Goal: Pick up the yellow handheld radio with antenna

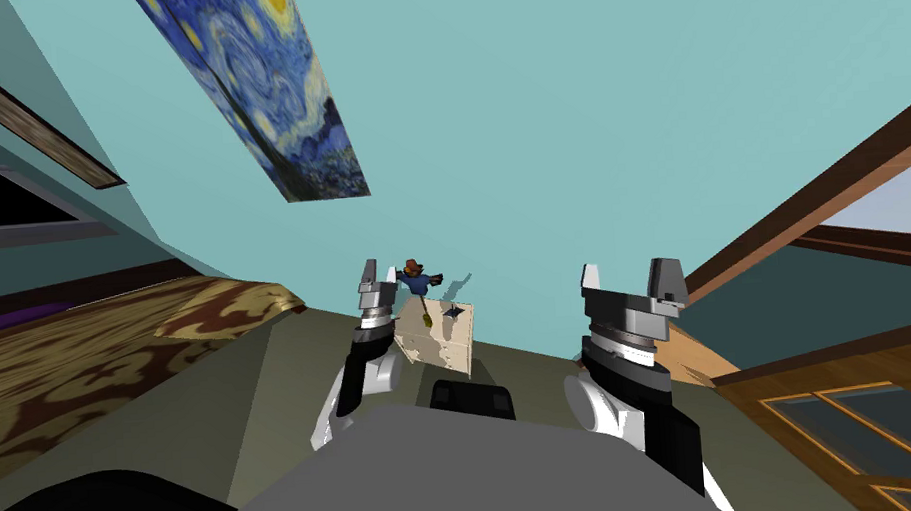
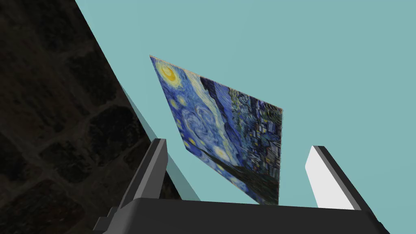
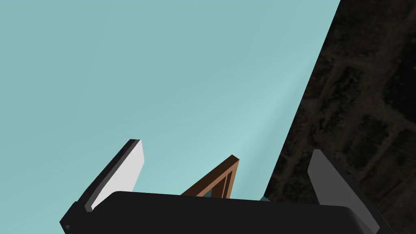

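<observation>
A small cream stand (image 1: 447, 343) sits against the teal wall, ahead of me between my two arms. On its top lie a small thin yellowish object (image 1: 426, 318), which may be the radio, and a small dark item (image 1: 453, 311). A figurine in blue with a brown hat (image 1: 413, 276) stands at the back of the stand. My left gripper (image 1: 378, 273) is raised just left of the stand and points up at the wall; its wrist view shows the left gripper (image 2: 237, 144) open and holding nothing. My right gripper (image 1: 627, 274) is raised well right of the stand, and the right gripper (image 3: 226, 146) is open and holds nothing.
A bed with a brown patterned cover (image 1: 70, 365) lies to the left. A blue swirling painting (image 1: 262, 91) hangs on the wall above the stand. A brown wooden frame (image 1: 820, 192) and a glazed wooden panel (image 1: 855, 410) stand to the right. Olive floor (image 1: 282, 380) lies before the stand.
</observation>
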